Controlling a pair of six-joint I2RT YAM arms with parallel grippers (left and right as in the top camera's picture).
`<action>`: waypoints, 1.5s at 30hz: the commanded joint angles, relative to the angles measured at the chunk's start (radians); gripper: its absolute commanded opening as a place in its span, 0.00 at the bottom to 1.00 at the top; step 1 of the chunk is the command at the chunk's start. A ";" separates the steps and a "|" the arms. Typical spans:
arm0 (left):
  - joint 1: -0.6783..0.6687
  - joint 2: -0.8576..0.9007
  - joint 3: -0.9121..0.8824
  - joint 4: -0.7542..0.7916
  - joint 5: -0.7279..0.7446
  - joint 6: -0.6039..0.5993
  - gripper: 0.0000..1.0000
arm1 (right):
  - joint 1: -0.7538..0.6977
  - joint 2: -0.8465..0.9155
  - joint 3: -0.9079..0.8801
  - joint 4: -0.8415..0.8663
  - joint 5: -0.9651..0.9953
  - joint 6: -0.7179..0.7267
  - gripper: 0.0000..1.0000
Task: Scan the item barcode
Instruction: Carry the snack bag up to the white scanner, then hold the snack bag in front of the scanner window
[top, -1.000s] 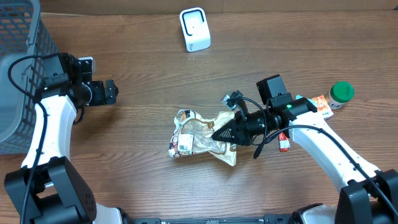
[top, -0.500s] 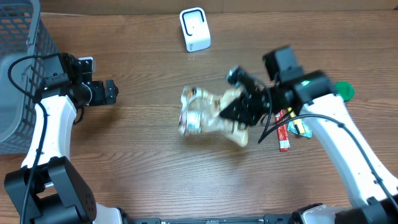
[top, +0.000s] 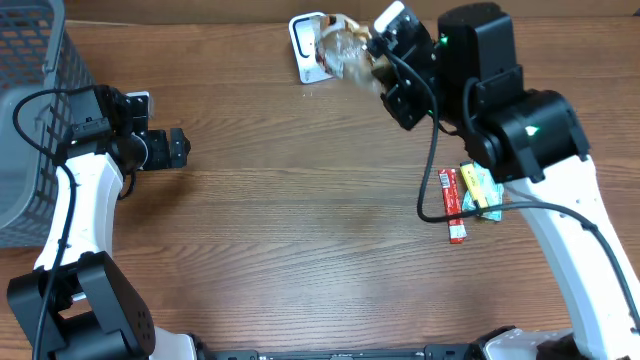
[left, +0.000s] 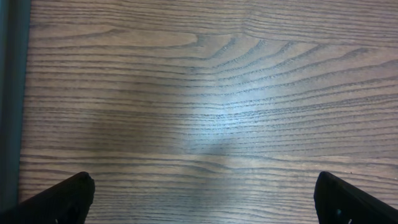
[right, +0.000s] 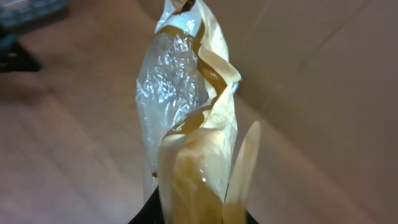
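The right gripper (top: 383, 62) pinches one edge of the crinkly tan-and-clear plastic snack bag (top: 338, 45); the left gripper (top: 180, 147) gapes wide, empty. The bag looks light, floppy and slick, so it's probably best held by its stiffer seam.

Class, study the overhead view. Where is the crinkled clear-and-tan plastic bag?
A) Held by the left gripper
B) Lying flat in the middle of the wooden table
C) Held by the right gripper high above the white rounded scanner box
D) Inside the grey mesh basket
C: the right gripper is shut on the crinkled clear-and-tan plastic bag, holding it high above the white rounded scanner box at the table's far edge.
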 joint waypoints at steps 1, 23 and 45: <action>-0.001 0.001 0.013 0.001 0.015 0.014 1.00 | 0.015 0.087 0.020 0.095 0.121 -0.080 0.03; -0.001 0.001 0.013 0.000 0.015 0.014 1.00 | 0.016 0.648 0.020 0.855 0.389 -0.350 0.09; -0.001 0.001 0.013 0.001 0.015 0.014 1.00 | 0.049 0.717 0.018 0.900 0.396 -0.349 0.08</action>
